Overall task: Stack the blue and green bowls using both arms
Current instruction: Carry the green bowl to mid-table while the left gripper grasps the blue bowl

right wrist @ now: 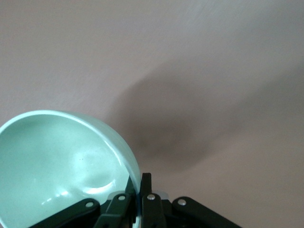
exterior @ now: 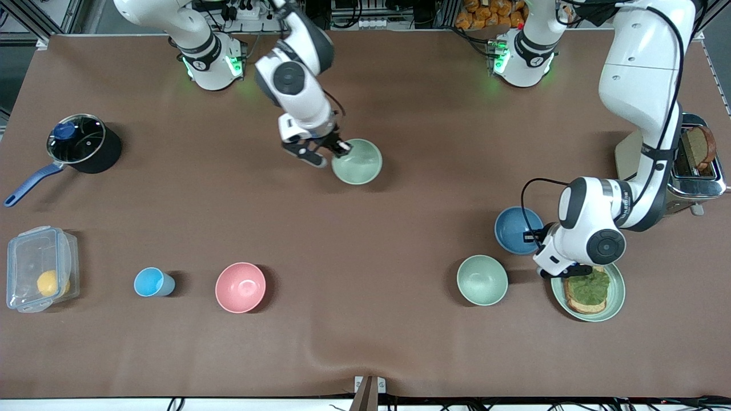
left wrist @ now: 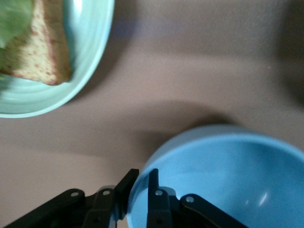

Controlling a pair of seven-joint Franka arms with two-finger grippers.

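Observation:
The blue bowl (exterior: 514,228) sits near the left arm's end of the table, beside the plate with toast. My left gripper (exterior: 538,242) is closing on its rim, one finger inside and one outside, as the left wrist view shows (left wrist: 142,176) with the blue bowl (left wrist: 228,180). The green bowl (exterior: 358,162) is at mid-table, nearer the robots' bases. My right gripper (exterior: 341,149) is shut on its rim; the right wrist view shows that gripper (right wrist: 141,183) and the green bowl (right wrist: 57,161). The green bowl is off the table; the blue bowl is still on it.
A near-identical mint bowl (exterior: 482,279) sits beside the green plate with toast (exterior: 617,294). A toaster (exterior: 697,165) stands at the left arm's end. A pink bowl (exterior: 240,287), light-blue cup (exterior: 153,282), plastic box (exterior: 40,277) and lidded pot (exterior: 80,142) lie toward the right arm's end.

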